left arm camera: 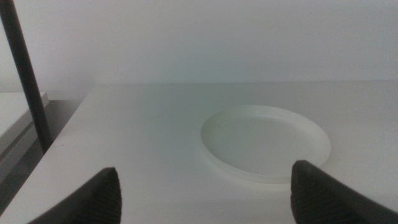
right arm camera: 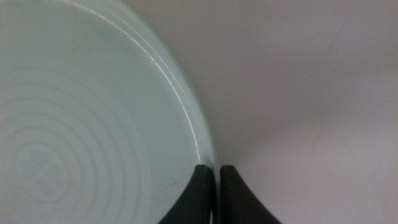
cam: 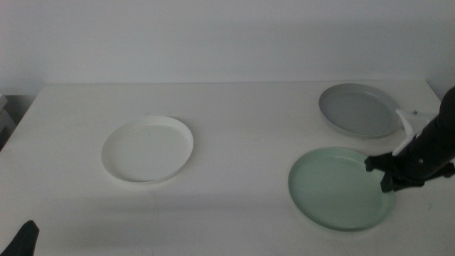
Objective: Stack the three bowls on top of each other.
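Right hand (cam: 386, 173) sits at the right rim of the pale mint green shallow round dish (cam: 338, 188), jaws pressed together on that rim: in the right wrist view the two dark jaws (right arm camera: 214, 196) pinch the thin edge of the mint dish (right arm camera: 81, 112), one inside the lip, one outside on the white counter (right arm camera: 311, 93). Mint dish lies flat at the counter's near right, its near edge close to the front of the counter (cam: 242, 142). Grey shallow round dish (cam: 359, 109) sits behind it toward the far right corner, near but apart from it, a strip of bare surface between the two rims. White shallow round dish (cam: 148, 148) lies alone left of centre, well apart from both others, with a wide bare stretch between it and the mint dish. Left hand (cam: 21, 242) waits at the near left corner, off the dishes; in the left wrist view its jaws are spread wide, with the white dish (left arm camera: 265, 142) ahead between them, not touched. A dark upright pole (left arm camera: 25, 74) stands beyond the counter's left edge.
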### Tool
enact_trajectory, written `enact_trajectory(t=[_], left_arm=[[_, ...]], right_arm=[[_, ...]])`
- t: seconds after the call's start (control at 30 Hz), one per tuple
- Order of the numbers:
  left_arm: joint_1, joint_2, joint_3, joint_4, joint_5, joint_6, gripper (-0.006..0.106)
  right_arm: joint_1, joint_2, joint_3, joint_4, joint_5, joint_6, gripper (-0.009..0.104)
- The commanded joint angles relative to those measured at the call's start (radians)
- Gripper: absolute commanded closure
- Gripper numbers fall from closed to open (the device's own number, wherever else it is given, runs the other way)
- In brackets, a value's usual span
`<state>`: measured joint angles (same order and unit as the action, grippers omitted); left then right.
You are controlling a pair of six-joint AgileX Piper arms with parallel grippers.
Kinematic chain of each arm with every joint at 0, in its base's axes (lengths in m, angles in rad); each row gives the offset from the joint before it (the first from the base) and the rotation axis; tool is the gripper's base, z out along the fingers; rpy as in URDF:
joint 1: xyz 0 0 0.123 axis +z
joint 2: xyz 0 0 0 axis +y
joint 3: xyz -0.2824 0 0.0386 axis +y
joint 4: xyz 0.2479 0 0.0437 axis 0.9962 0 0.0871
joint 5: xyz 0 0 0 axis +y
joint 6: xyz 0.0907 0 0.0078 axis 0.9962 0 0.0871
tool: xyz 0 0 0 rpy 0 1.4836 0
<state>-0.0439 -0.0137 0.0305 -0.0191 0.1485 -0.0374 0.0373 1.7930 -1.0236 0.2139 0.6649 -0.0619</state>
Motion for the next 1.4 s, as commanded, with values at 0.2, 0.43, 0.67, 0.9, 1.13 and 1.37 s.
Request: enact_trajectory(t=[0.2,0.43,0.67,0.9,1.13,1.37], left_arm=[[-0.003,-0.013,-0.005,-0.001,-0.076,-0.01,-0.004],[-0.003,-0.013,-0.005,-0.001,-0.076,-0.01,-0.004],[-0.003,-0.013,-0.005,-0.001,-0.076,-0.01,-0.004],[-0.003,-0.013,-0.005,-0.001,-0.076,-0.01,-0.004],[-0.003,-0.013,-0.005,-0.001,-0.076,-0.01,-0.004],[-0.003,-0.013,-0.005,-0.001,-0.076,-0.01,-0.004]], right_arm=[[0.099,-0.109,-0.21,0.009,0.113,0.08,0.096],[0.207,-0.017,-0.394,0.034,0.134,0.118,0.096],[0.247,0.167,-0.607,0.059,0.144,0.131,0.096],[0.257,0.357,-0.775,0.066,0.226,0.13,0.096],[0.277,0.403,-0.785,0.07,0.228,0.098,0.094],[0.276,0.387,-0.791,0.058,0.242,0.094,0.063]])
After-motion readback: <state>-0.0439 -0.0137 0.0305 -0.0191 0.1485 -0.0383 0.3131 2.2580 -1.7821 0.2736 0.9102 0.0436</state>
